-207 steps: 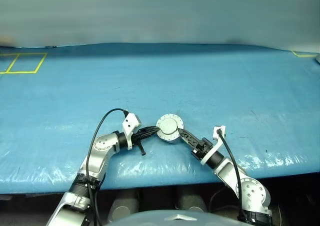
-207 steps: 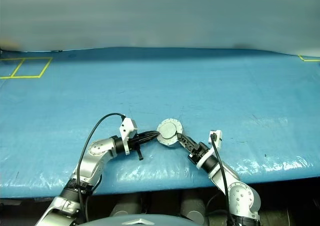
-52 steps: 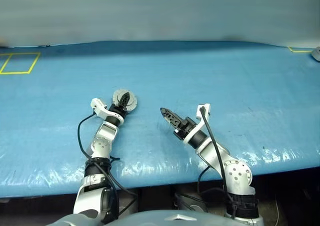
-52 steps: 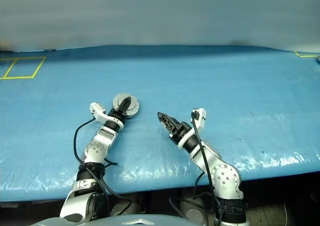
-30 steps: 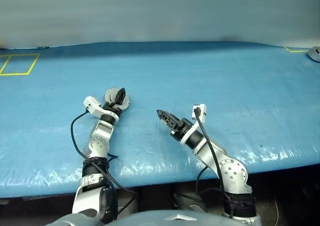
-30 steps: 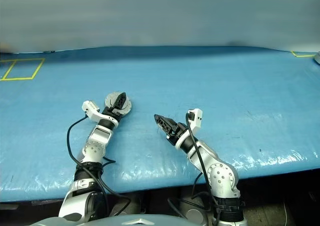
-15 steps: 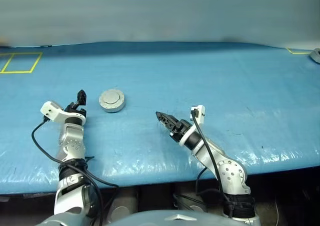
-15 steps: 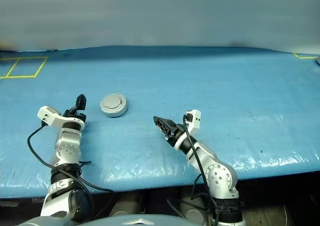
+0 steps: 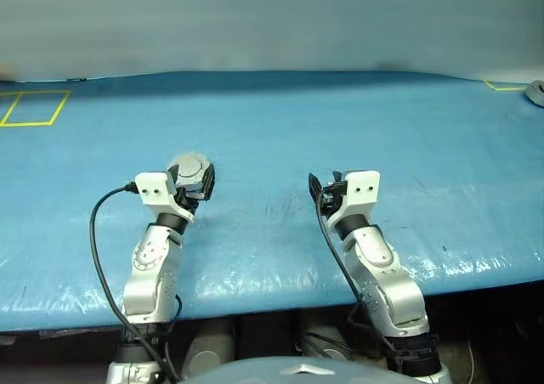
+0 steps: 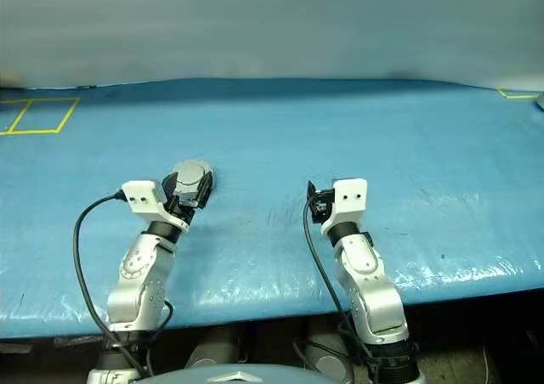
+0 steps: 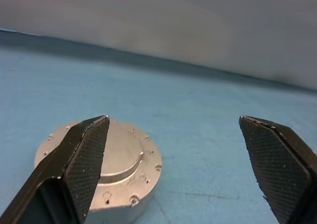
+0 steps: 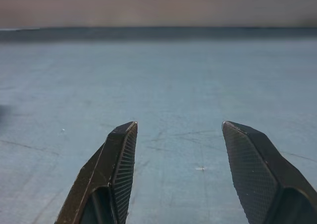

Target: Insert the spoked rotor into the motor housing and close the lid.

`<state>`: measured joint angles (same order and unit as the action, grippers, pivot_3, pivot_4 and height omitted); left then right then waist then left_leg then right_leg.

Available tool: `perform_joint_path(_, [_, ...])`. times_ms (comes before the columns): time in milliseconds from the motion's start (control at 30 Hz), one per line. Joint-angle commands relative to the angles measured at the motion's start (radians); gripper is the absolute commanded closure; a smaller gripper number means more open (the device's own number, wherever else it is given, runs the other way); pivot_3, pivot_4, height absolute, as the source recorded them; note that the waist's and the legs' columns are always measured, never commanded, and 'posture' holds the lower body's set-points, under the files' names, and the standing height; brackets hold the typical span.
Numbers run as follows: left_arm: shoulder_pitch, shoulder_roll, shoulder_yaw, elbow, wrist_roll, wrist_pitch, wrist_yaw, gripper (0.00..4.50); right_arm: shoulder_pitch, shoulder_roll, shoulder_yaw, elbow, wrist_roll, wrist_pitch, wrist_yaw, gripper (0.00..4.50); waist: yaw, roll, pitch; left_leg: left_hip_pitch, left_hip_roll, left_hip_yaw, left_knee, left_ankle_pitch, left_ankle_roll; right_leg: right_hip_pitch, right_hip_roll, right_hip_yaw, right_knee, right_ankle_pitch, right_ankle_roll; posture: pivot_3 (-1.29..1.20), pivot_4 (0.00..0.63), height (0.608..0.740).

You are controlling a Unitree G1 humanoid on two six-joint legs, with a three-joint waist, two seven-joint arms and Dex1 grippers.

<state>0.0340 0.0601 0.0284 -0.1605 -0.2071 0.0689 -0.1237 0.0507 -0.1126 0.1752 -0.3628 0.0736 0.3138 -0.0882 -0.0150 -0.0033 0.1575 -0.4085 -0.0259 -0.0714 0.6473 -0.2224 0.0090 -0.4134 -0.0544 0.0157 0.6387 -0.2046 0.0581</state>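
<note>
- The motor housing (image 11: 106, 169), lid (image 11: 119, 149) on, lies flat on the blue table (image 9: 340, 121), its plain silver-grey face up. It is round, so no long axis shows.
- In the head views the housing sits left of centre, at about 11 o'clock from the middle of the table's near edge, partly hidden behind the left gripper (image 9: 197, 183).
- The left arm reaches forward, its gripper level and aimed at about 1 o'clock. Its fingers stand wide apart and hold nothing. In the left wrist view one finger (image 11: 79, 169) overlaps the housing's near side; I cannot tell whether they touch.
- The right arm reaches forward too, its gripper (image 10: 316, 201) level over bare table, well apart from the housing, at about 3 o'clock from it.
- The right fingers (image 12: 116, 169) are apart, with nothing between them.
</note>
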Motion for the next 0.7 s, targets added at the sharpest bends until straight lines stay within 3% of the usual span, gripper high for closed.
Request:
perform_joint_path(33, [0.047, -0.012, -0.017, -0.039, 0.099, -0.055, 0.065, 0.03, 0.078, -0.008, 0.030, -0.045, -0.159, -0.082, -0.078, 1.62, 0.003, 0.000, 0.000, 0.000, 0.000, 0.000, 0.000, 0.000, 0.000, 0.000, 0.000, 0.000, 0.000, 0.000, 0.000, 0.00, 0.150, 0.740])
perform_joint_path(267, [0.168, -0.027, -0.037, -0.064, 0.138, -0.074, 0.083, 0.03, 0.212, 0.000, 0.013, -0.066, -0.259, -0.114, -0.105, 1.62, 0.001, -0.001, 0.001, 0.000, 0.003, 0.000, 0.001, 0.000, 0.001, -0.001, -0.004, 0.000, 0.000, -0.001, 0.001, 0.00, 0.150, 0.740])
perform_joint_path(700, [0.116, -0.038, -0.044, -0.030, 0.141, -0.108, 0.072, 0.03, 0.167, 0.034, -0.008, -0.037, -0.299, -0.110, -0.073, 1.62, 0.003, -0.002, 0.001, -0.003, 0.002, -0.001, 0.000, 0.001, 0.002, -0.001, -0.006, -0.003, -0.002, -0.001, 0.002, 0.00, 0.150, 0.740])
